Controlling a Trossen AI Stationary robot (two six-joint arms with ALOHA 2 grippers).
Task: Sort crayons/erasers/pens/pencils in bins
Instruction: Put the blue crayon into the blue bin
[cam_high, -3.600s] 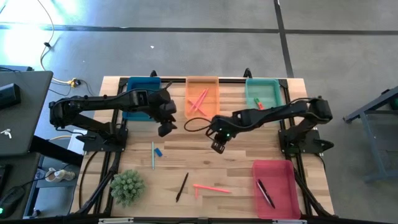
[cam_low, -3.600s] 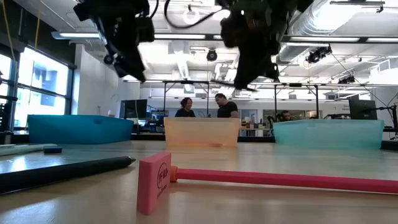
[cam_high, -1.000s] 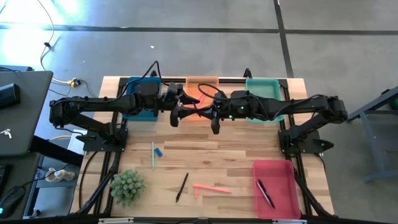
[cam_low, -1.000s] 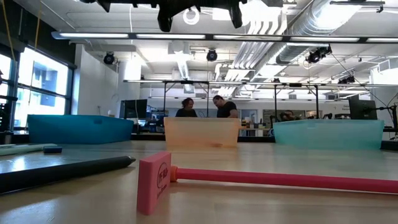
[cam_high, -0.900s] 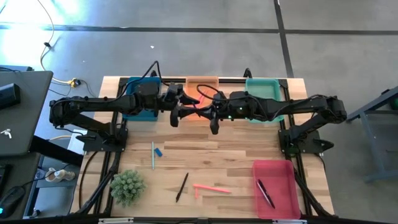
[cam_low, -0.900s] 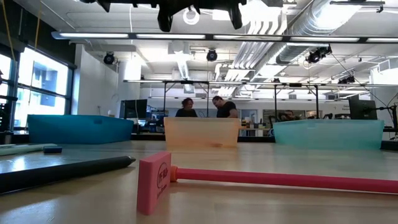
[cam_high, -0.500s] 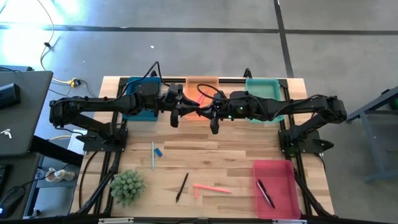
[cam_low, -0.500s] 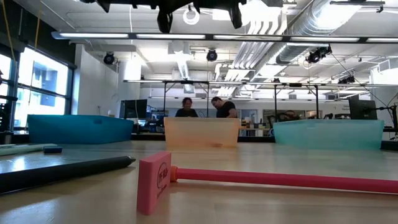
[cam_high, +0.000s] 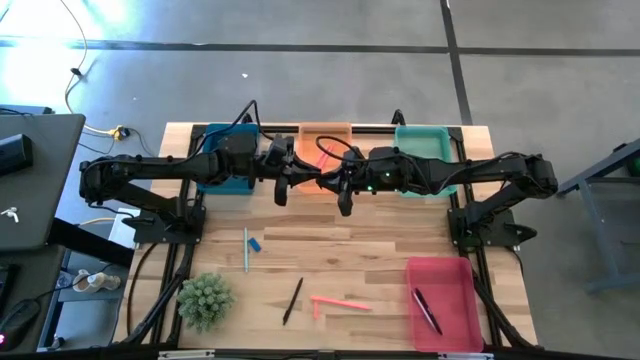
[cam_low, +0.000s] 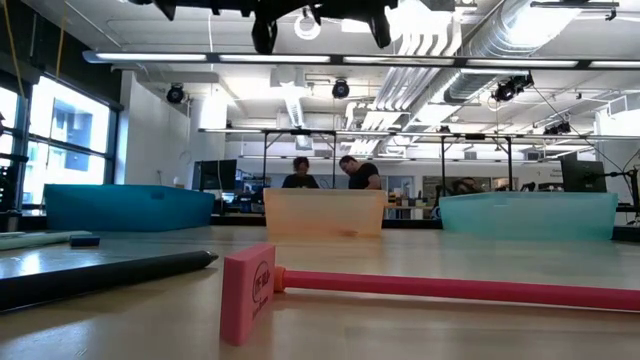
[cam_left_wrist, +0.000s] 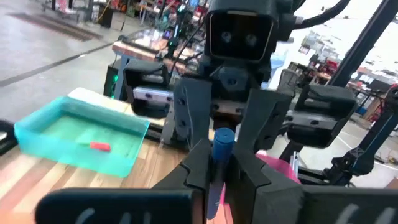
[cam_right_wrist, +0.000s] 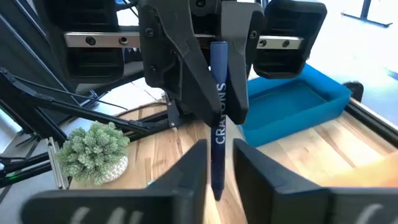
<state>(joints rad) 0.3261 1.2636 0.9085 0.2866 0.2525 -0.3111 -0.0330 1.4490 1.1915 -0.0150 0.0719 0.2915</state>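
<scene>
A blue crayon (cam_right_wrist: 219, 124) marked CRAYONS is in my left gripper (cam_high: 290, 172), which is shut on it high above the front of the orange bin (cam_high: 325, 130). My right gripper (cam_high: 325, 180) faces it tip to tip. Its open fingers (cam_right_wrist: 193, 171) stand on either side of the crayon's free end without plainly touching it. The crayon's end also shows in the left wrist view (cam_left_wrist: 222, 138). The dark blue bin (cam_high: 215, 135), the teal bin (cam_high: 425, 140) with a red eraser (cam_left_wrist: 99, 145) and the red-pink bin (cam_high: 445, 300) with a pen (cam_high: 428, 310) stand on the table. My left gripper pinches the crayon's rear part (cam_right_wrist: 217, 68) between its two fingers. The fingers come level from the table's left and the crayon stands upright across their tips, its blunt end up and its point down. The crayon is lifted clear, far above the table.
On the table's near half lie a black pen (cam_high: 292, 300), salmon-pink sticks (cam_high: 340, 301) with a pink block (cam_low: 248, 292), a pale stick (cam_high: 246, 250) and a blue eraser (cam_high: 257, 245). A small plant (cam_high: 205, 300) stands at the near left. People stand in the room behind.
</scene>
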